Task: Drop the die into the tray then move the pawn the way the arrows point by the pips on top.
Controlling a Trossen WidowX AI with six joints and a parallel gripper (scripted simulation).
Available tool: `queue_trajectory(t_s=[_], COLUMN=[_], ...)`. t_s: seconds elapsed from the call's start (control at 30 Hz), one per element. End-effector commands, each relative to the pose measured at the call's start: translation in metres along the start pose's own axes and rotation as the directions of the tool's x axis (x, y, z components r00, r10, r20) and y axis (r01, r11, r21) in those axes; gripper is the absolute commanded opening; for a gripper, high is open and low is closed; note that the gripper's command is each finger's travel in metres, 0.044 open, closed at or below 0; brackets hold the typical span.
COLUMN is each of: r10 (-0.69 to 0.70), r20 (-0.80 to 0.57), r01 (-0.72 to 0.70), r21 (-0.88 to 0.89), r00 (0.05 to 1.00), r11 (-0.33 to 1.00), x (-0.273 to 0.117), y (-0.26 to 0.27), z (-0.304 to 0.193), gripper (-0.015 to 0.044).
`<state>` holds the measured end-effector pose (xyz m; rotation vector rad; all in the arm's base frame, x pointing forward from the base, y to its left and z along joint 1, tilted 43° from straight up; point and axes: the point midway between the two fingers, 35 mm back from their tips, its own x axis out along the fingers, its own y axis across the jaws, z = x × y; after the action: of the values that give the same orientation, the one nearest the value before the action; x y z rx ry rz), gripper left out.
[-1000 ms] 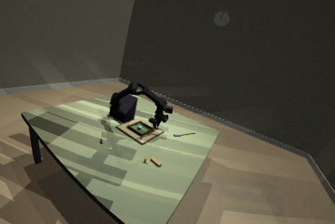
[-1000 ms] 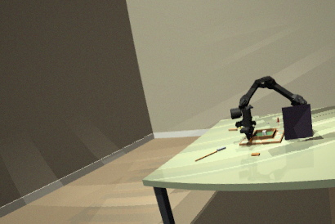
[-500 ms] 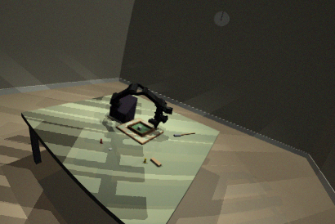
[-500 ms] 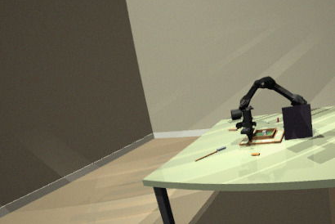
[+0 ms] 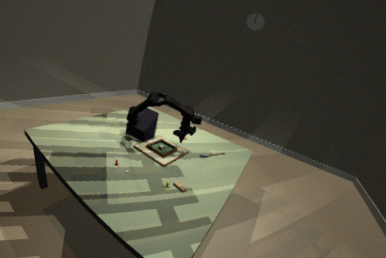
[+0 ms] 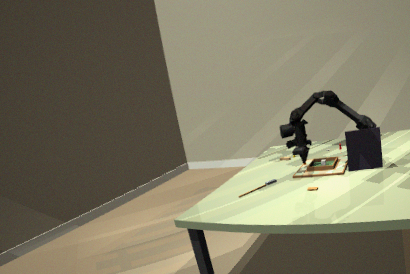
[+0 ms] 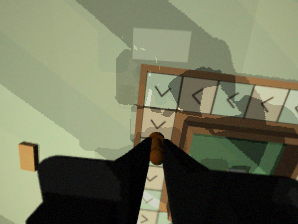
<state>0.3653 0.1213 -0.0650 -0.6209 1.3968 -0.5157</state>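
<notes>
My gripper (image 5: 182, 140) (image 6: 305, 162) (image 7: 156, 142) points down over the board's edge row and is shut on the orange-brown pawn (image 7: 156, 155). The fingers hide part of the pawn and the squares below; whether its base touches the board is unclear. The board (image 5: 165, 162) (image 6: 300, 172) (image 7: 255, 110) has pale and darker squares with arrows. The tray (image 5: 168, 150) (image 6: 316, 164) (image 7: 215, 150) at its centre has a green floor and brown walls. The whitish die (image 5: 161, 147) (image 6: 323, 162) lies in the tray; its pips are too small to read.
A dark box (image 5: 142, 125) (image 6: 364, 149) stands behind the board. A thin-handled tool (image 5: 214, 154) (image 6: 257, 188) and an orange block (image 6: 312, 189) (image 7: 28, 156) lie beside it. A red piece (image 5: 117, 162) (image 6: 340, 146), a yellow piece (image 5: 167, 185) and a tan block (image 5: 180, 186) (image 6: 285, 158) are farther off.
</notes>
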Motion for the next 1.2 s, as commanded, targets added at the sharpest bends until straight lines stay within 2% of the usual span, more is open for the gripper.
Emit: queue_trajectory(t_s=[0.0, 0.27, 1.17], r10=[0.008, 0.006, 0.007], r20=[0.003, 0.002, 0.0], r01=[-0.008, -0.006, -0.007], r21=[0.013, 0.014, 0.011], r00=[1.0, 1.0, 1.0], r11=[1.0, 1.0, 1.0], x=[-0.029, -0.073, -0.049], y=[0.0, -0.003, -0.006], z=[0.003, -0.002, -0.067], gripper=[0.0, 0.0, 0.0])
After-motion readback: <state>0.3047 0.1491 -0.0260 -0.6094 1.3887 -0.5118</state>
